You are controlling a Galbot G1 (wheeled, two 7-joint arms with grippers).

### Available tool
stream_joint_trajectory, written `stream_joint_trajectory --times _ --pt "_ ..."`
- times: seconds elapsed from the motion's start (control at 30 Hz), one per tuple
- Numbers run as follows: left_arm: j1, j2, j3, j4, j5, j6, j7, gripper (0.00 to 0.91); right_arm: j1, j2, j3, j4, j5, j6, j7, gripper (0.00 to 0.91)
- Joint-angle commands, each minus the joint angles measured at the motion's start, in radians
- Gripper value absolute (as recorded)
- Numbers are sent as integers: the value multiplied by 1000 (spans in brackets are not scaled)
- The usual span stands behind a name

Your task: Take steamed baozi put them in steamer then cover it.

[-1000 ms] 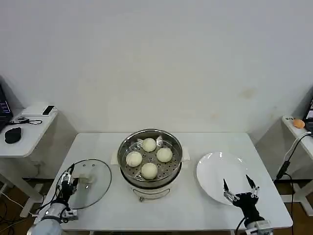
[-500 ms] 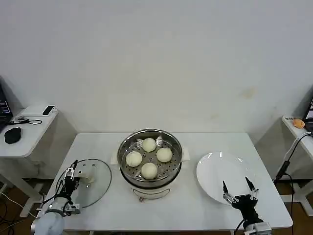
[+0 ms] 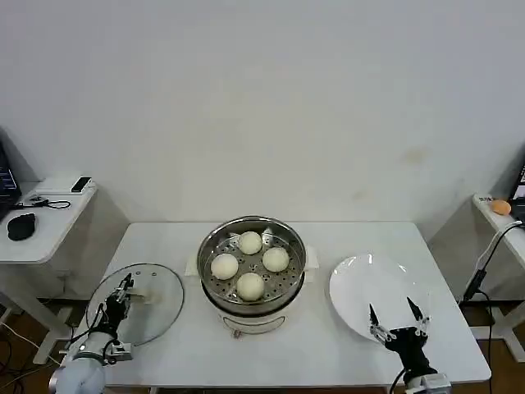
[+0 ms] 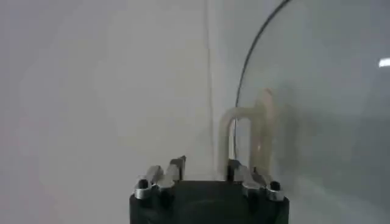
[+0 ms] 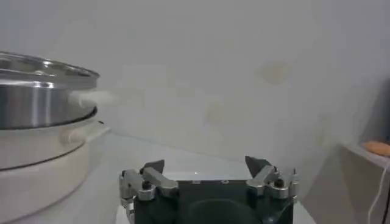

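Several cream-white baozi [image 3: 250, 286] sit on the hole-dotted tray inside the shiny steamer [image 3: 289, 289] at the table's middle. The steamer [image 5: 36, 85] also shows in the right wrist view. The clear glass cover [image 3: 156, 316] is left of the steamer, near the table's left edge. My left gripper [image 3: 125, 289] is at its whitish handle [image 4: 244, 115], fingers narrowed on it [image 4: 205, 163], and the glass [image 4: 329, 91] stands behind. My right gripper [image 3: 391, 310] hangs open at the front right, over the near edge of the white plate [image 3: 369, 283], with nothing between its fingers [image 5: 204, 164].
A low side table [image 3: 41, 222] with a phone and a black mouse stands at the far left. Another side table with an orange thing [image 3: 501, 207] and a hanging cable is at the far right. The wall lies close behind the table.
The cover has shifted a little left and away from the front edge, with my left gripper now at its handle. My right gripper has drawn slightly back toward the table's front edge.
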Motion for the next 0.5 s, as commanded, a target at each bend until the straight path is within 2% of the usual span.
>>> stream_joint_trajectory --times 0.03,0.33,0.5 --pt "52 8 -39 -114 -2 13 -21 0 0 0 -5 1 -5 0 0 907" --pt "111 11 -90 -325 -60 209 24 0 1 -18 -26 -7 -15 0 -3 907" --pt "114 21 -112 -446 -61 315 111 0 4 -32 -29 -13 -16 -1 -6 907"
